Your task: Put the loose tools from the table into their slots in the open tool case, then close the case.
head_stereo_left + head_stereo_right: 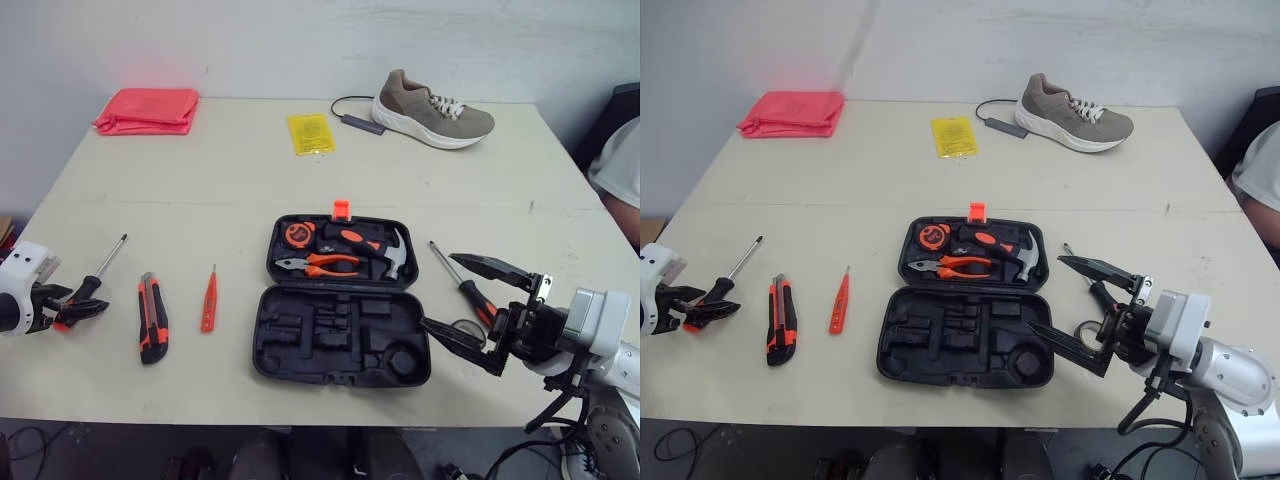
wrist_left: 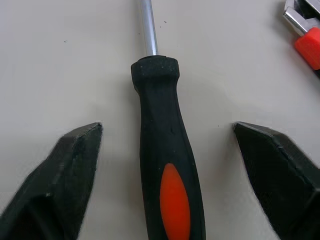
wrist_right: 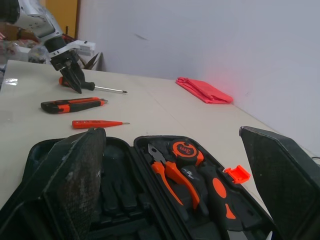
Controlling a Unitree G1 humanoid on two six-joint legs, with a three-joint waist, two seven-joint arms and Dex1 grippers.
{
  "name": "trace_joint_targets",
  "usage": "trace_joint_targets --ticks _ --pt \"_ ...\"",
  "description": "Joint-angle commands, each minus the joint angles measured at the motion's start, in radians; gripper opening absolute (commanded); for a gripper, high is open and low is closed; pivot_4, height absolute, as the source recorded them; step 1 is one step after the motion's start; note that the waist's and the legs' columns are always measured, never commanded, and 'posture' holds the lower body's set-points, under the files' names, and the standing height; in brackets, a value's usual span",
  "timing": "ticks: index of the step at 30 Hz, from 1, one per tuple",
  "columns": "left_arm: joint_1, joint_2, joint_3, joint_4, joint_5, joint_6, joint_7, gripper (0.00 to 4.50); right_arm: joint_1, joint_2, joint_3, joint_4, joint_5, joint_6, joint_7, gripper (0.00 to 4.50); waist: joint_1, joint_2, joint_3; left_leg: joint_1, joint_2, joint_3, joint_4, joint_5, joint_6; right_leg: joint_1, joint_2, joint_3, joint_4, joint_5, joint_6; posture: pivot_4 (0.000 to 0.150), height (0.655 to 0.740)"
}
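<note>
The open black tool case [image 1: 340, 345] lies at the table's centre. Its far half holds a tape measure [image 1: 299, 235], pliers [image 1: 320, 265] and a hammer [image 1: 375, 248]. Left of it lie a red tester pen [image 1: 209, 299], a utility knife [image 1: 152, 317] and a black-and-orange screwdriver [image 1: 100, 275]. My left gripper [image 1: 85, 300] is open, its fingers [image 2: 60, 180] on either side of that screwdriver's handle [image 2: 167, 175]. A second screwdriver [image 1: 462, 282] lies right of the case. Over its handle hangs my right gripper [image 1: 440, 291], wide open and pointing at the case.
At the back of the table are a folded pink cloth [image 1: 147, 109], a yellow packet [image 1: 310, 133], a tan shoe [image 1: 433, 110] and a cable with a small adapter [image 1: 362, 123]. A person's sleeve [image 1: 622, 165] shows at the right edge.
</note>
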Motion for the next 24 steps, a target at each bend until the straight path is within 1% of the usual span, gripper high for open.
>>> trace_joint_targets --ticks 1,4,5,7,9,13,17,21,23,24 --pt "0.014 -0.015 -0.006 0.018 0.011 0.01 0.007 2.36 -0.01 -0.009 -0.002 -0.022 0.012 -0.028 0.021 4.5 0.0 0.0 0.0 0.0 0.0 0.0 0.0 0.0 0.0 0.0 0.0 0.0 0.0 0.0 0.0 0.15 0.74" --pt "0.021 -0.021 0.031 -0.009 -0.008 -0.037 0.016 0.98 -0.009 -0.02 0.0 0.002 -0.001 -0.043 0.05 4.5 0.001 0.0 0.0 0.0 0.0 0.0 0.0 0.0 0.0 0.0 0.0 0.0 0.0 0.0 0.0 0.15 0.74" --pt "0.026 -0.029 0.059 -0.028 -0.023 -0.083 0.019 0.72 -0.009 -0.022 -0.002 0.01 -0.002 -0.048 0.056 4.5 0.001 0.0 0.0 0.0 0.0 0.0 0.0 0.0 0.0 0.0 -0.001 0.0 0.0 0.0 0.0 0.15 0.74" --pt "0.039 -0.043 0.107 -0.085 -0.061 -0.151 -0.002 0.73 -0.01 -0.028 -0.009 0.024 -0.004 -0.055 0.064 4.5 0.002 0.0 0.0 0.0 0.0 0.0 0.0 0.0 0.0 0.0 -0.003 0.0 0.0 0.0 0.0 0.15 0.74" --pt "0.058 -0.063 0.144 -0.189 -0.111 -0.201 -0.052 0.73 -0.011 -0.036 -0.02 0.045 -0.012 -0.069 0.078 4.5 0.008 -0.002 0.0 -0.001 0.0 -0.001 0.001 0.0 0.0 0.0 -0.003 -0.001 0.0 0.0 0.0 0.15 0.74" --pt "0.062 -0.089 0.133 -0.442 -0.174 -0.214 -0.115 0.73 0.001 -0.05 -0.039 0.103 -0.034 -0.109 0.108 4.5 0.022 -0.006 -0.001 -0.002 0.0 -0.002 0.002 0.0 0.0 0.0 -0.004 -0.001 0.0 0.0 0.0 0.15 0.74" --pt "0.004 -0.112 0.017 -0.64 -0.189 -0.208 -0.188 0.73 0.016 -0.06 -0.057 0.158 -0.056 -0.142 0.124 4.5 0.026 -0.005 0.0 -0.002 -0.001 -0.001 0.002 0.0 0.001 0.001 -0.002 -0.001 0.0 0.0 0.001 0.15 0.74" --pt "-0.08 -0.161 -0.117 -0.798 -0.21 -0.123 -0.229 0.73 0.031 -0.073 -0.08 0.214 -0.07 -0.171 0.148 4.5 0.026 -0.004 0.0 -0.001 -0.001 -0.001 0.002 0.001 0.002 0.002 0.001 0.0 -0.001 0.001 0.001 0.15 0.74" --pt "-0.117 -0.184 -0.202 -0.865 -0.19 -0.089 -0.245 0.73 0.04 -0.076 -0.087 0.231 -0.078 -0.182 0.148 4.5 0.026 -0.004 0.0 -0.001 -0.001 -0.001 0.002 0.001 0.001 0.002 0.002 0.0 -0.001 0.001 0.001 0.15 0.74" --pt "-0.132 -0.196 -0.245 -0.889 -0.165 -0.109 -0.256 0.73 0.047 -0.077 -0.089 0.236 -0.082 -0.187 0.148 4.5 0.024 -0.004 0.0 -0.001 -0.001 -0.001 0.002 0.001 0.001 0.002 0.003 0.001 -0.001 0.001 0.001 0.15 0.74"
